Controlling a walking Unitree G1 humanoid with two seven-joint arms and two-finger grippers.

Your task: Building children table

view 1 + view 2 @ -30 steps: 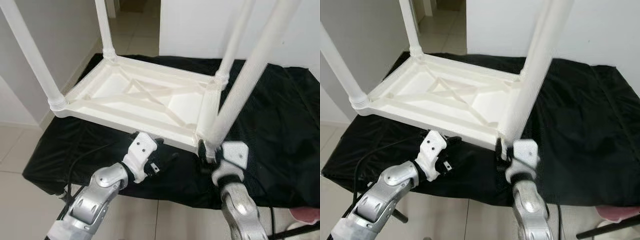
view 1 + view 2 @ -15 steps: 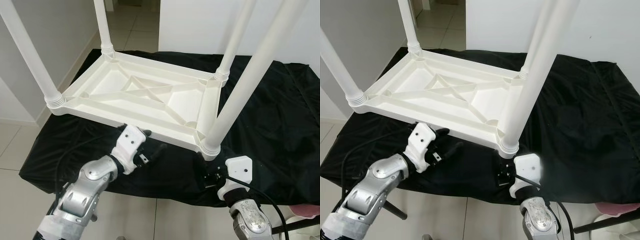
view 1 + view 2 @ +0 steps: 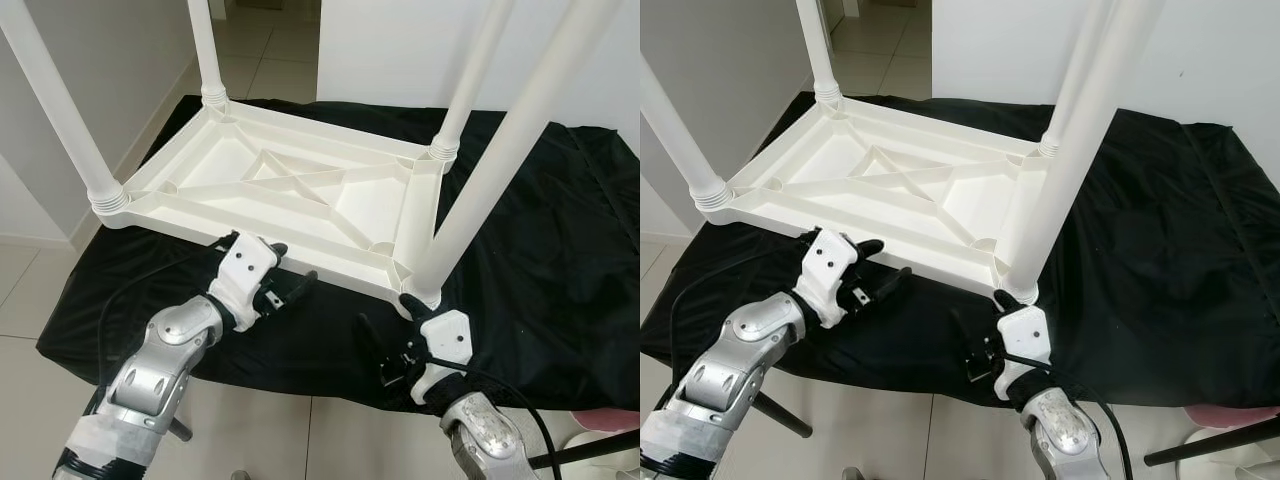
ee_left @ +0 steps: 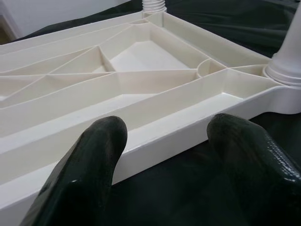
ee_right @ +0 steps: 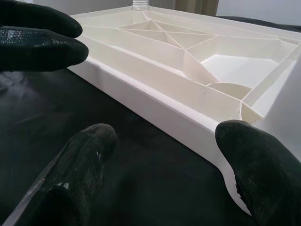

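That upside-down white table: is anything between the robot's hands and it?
Nothing visible. The left hand and right hand both hover open over bare black cloth, just off the near edge of the table.

Black cloth (image 3: 540, 250) over bench, white walls (image 3: 400, 50), pale tile floor (image 3: 270, 60), doorway behind.

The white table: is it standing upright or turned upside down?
Upside down. The white table lies top-down on the black cloth, ribbed underside showing, legs pointing up.

Two black fingers (image 4: 89, 160) spread before the white table underside's (image 4: 141, 84) rim.
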